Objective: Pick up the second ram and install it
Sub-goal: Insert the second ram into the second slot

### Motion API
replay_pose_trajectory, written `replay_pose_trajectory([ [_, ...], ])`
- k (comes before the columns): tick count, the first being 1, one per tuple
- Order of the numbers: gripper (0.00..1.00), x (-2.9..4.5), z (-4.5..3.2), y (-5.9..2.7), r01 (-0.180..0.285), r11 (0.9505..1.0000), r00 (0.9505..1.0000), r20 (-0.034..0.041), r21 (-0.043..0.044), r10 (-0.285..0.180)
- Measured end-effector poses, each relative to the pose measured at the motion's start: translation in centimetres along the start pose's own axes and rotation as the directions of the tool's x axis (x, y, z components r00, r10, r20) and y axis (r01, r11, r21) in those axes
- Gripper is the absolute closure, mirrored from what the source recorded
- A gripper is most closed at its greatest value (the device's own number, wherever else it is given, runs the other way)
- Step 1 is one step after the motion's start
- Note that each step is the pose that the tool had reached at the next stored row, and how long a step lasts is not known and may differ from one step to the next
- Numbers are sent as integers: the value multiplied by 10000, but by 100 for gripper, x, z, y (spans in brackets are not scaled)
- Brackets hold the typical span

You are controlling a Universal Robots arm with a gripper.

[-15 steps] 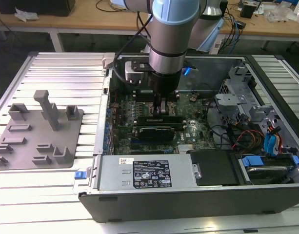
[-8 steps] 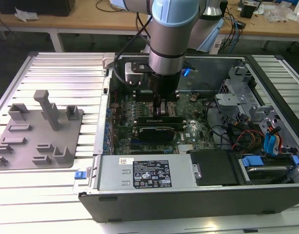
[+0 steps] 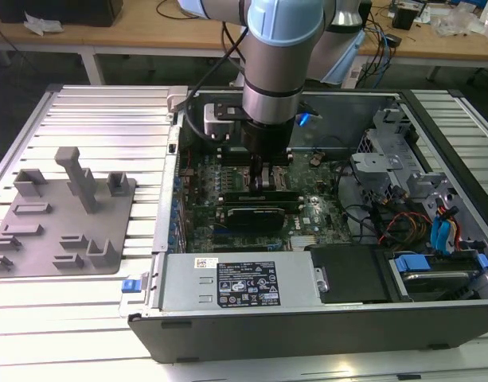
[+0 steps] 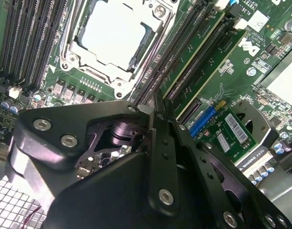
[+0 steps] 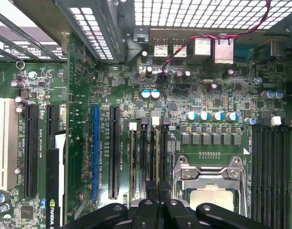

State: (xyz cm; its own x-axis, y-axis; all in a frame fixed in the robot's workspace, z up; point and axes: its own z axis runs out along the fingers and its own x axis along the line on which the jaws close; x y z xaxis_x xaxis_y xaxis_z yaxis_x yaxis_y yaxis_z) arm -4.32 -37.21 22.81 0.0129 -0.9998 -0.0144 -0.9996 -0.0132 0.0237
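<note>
- One power supply box (image 3: 240, 280) sits at the near edge of the open computer case (image 3: 307, 330), which stands on the ribbed worktop (image 3: 100, 119)
- Off to the exterior view's left, well apart from the case, the grey fixture plate (image 3: 64, 215) lies on the worktop with no green stick showing on it
- Just beyond the power supply, a dark graphics card (image 3: 259, 216) runs across the board from the exterior view's left to its right
- Directly behind that card the end effector (image 3: 263, 179) hangs low over the motherboard (image 5: 222, 90), its fingers (image 4: 162, 143) drawn together
- I see no ram between the fingers; they hold nothing
- Right below them lie the long black memory slots (image 5: 146, 157), beside the CPU socket (image 4: 115, 36); the slots sit straight under the end effector, not to either side
- Farthest back stands the case's rear wall (image 3: 347, 111)
</note>
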Motion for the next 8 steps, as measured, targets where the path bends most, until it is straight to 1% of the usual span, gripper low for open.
replay_pose_trajectory([
  [5, 91, -1, 4, -1, 1, 10000, 10000, 8, 4, -1],
  [6, 90, -1, 4, -1, 1, 10000, 10000, 7, 4, -1],
  [7, 84, 0, 3, -1, 1, 10000, 10000, 3, 1, -1],
  [8, 84, 0, 2, -1, 0, 10000, 10000, 2, 1, 0],
])
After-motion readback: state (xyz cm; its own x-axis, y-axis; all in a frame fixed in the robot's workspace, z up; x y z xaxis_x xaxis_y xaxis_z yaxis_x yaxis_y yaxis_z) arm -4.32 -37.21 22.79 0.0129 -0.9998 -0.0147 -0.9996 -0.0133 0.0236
